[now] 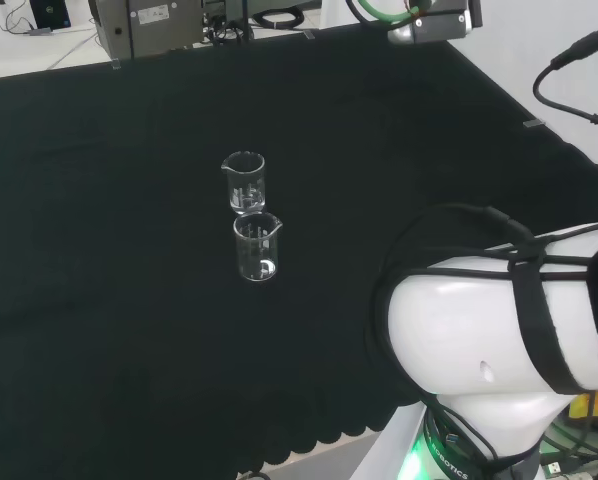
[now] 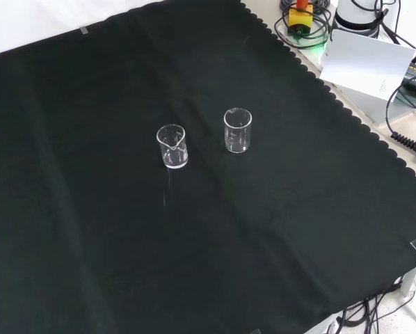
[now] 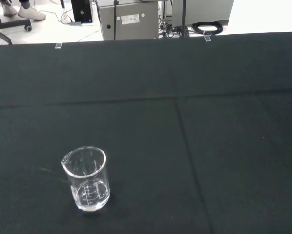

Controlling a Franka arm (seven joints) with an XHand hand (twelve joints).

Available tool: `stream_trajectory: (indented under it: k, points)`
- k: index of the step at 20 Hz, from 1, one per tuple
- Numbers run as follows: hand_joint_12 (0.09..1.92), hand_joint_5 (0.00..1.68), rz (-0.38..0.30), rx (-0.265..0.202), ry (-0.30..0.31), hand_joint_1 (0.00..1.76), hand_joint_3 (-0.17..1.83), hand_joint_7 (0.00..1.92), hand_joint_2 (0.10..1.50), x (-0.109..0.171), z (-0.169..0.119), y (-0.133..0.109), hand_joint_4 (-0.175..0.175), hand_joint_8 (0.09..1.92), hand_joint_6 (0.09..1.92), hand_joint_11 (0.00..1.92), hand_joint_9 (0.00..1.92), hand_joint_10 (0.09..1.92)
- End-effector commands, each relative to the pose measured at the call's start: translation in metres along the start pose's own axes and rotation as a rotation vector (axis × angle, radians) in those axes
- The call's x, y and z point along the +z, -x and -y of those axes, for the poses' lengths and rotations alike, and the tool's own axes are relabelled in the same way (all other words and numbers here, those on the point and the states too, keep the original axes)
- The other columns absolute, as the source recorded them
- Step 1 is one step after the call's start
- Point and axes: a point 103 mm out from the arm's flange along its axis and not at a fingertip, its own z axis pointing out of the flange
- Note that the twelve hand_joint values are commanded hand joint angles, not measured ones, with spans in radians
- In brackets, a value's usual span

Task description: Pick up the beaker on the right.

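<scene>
Standing upright and apart near the middle of the black-clothed tabletop (image 2: 90,243), two small clear glass beakers with pouring spouts leave room around each for a grasp from above or the side. In the front view the right-hand beaker (image 2: 237,130), which I take to be the task's target, sits closer to the scalloped edge by the arm's base, with the other beaker (image 2: 172,147) to its left. In the head view the same pair line up one behind the other, the target nearer (image 1: 256,247). Both look empty. The white arm link (image 1: 489,340) is drawn back at the base edge, well clear of the glass; I cannot tell how the hand's fingers are set. The wrist view looks across the cloth at one beaker (image 3: 87,179).
</scene>
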Motion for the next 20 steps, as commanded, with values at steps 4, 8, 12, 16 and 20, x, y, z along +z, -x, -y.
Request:
stream_trajectory:
  k: [4, 8, 12, 16, 20]
  points:
    - [1.36, 0.28, -0.088, -0.062, -0.009, 0.14, 0.05, 0.09, 1.29, 0.08, -0.063, 0.032, -0.023, 0.53, 0.09, 0.0, 0.48, 0.09]
    - [1.37, 0.29, -0.107, -0.096, -0.044, 0.24, 0.03, 0.12, 1.24, 0.114, -0.095, 0.034, -0.025, 0.54, 0.09, 0.02, 0.51, 0.15]
    - [1.38, 0.31, -0.127, -0.119, -0.093, 0.3, 0.02, 0.14, 1.2, 0.145, -0.119, 0.033, -0.026, 0.55, 0.09, 0.02, 0.38, 0.51]
    - [1.38, 0.32, -0.185, -0.112, -0.122, 0.35, 0.01, 0.14, 1.17, 0.176, -0.137, 0.034, -0.027, 0.56, 0.09, 0.02, 0.35, 0.6]
    - [1.38, 0.32, -0.214, -0.144, -0.148, 0.41, -0.01, 0.16, 1.13, 0.204, -0.151, 0.028, -0.028, 0.57, 0.09, 0.02, 0.36, 0.62]
